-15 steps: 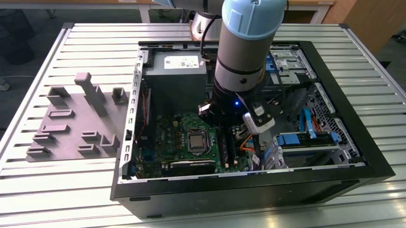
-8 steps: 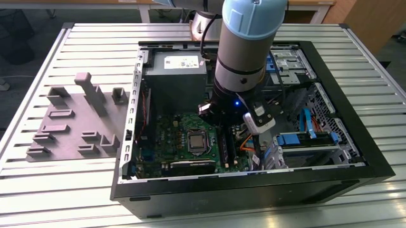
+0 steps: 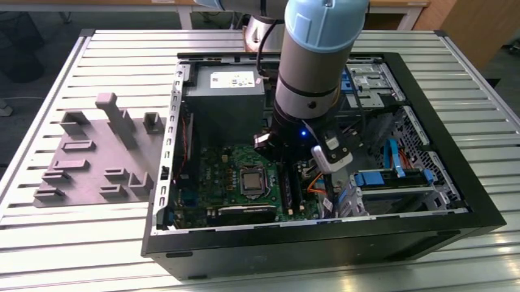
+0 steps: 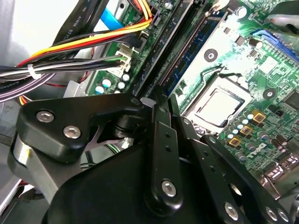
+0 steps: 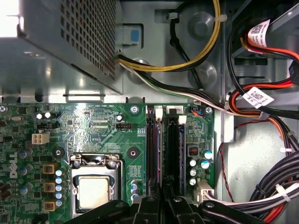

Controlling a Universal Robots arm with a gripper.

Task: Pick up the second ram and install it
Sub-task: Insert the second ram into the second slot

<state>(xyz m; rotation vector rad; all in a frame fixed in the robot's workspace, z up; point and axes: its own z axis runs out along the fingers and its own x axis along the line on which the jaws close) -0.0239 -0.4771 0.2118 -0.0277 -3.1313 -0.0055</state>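
Second ram (image 4: 161,55) stands on its edge among the long black slots (image 5: 173,154) of the green motherboard (image 3: 231,182), running away from the hand (image 4: 156,105) in the second wrist view. The hand's black fingers (image 4: 161,140) are drawn nearly together and pinch the stick's near end from both sides. Whether the stick is pressed fully into its slot, I cannot tell. The silver processor socket (image 5: 96,189) lies just beside the slots, and the perforated grey power supply (image 5: 60,42) sits beyond it. Bundled red, yellow and black cables (image 5: 261,100) run along the other side. In the exterior view the arm (image 3: 313,61) reaches down into the open black computer case (image 3: 325,243), which rests on a slatted metal surface (image 3: 81,243).
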